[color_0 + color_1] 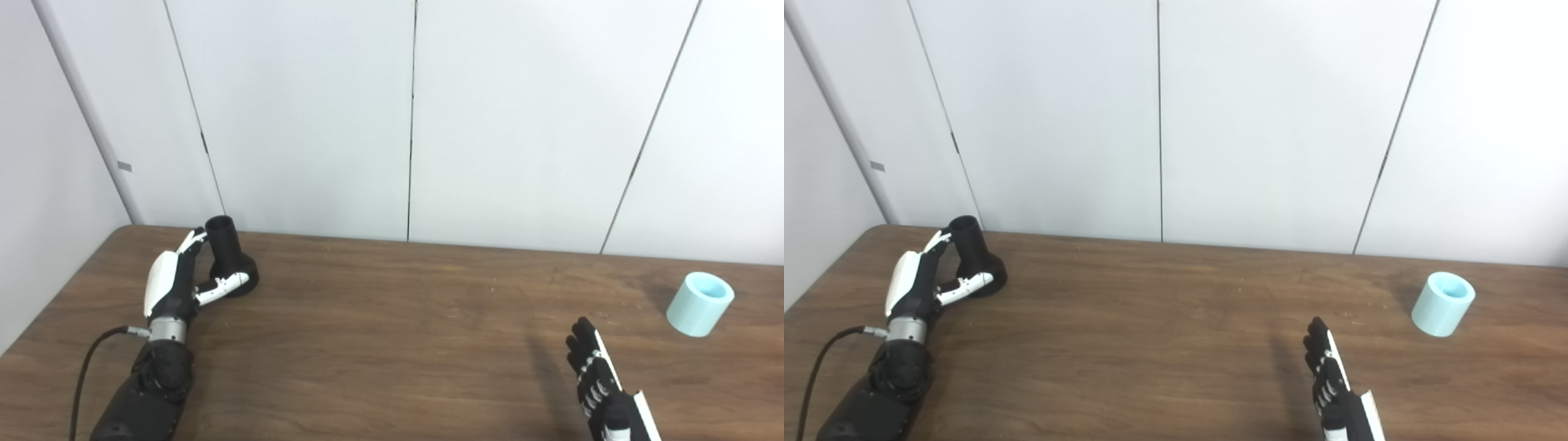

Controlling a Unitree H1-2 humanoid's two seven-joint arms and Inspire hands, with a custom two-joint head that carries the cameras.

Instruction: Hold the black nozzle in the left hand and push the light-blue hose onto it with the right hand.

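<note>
Nearest, the right hand [603, 383] is held above the wooden table [392, 331], fingers extended side by side with nothing in its grasp. Farther back on the right, the light-blue hose [700, 304] is seen resting on the table, well apart from that hand. At the far left, the upright black nozzle [228, 257] is loosely enclosed by the left hand [177, 282], thumb against its flared base.
</note>
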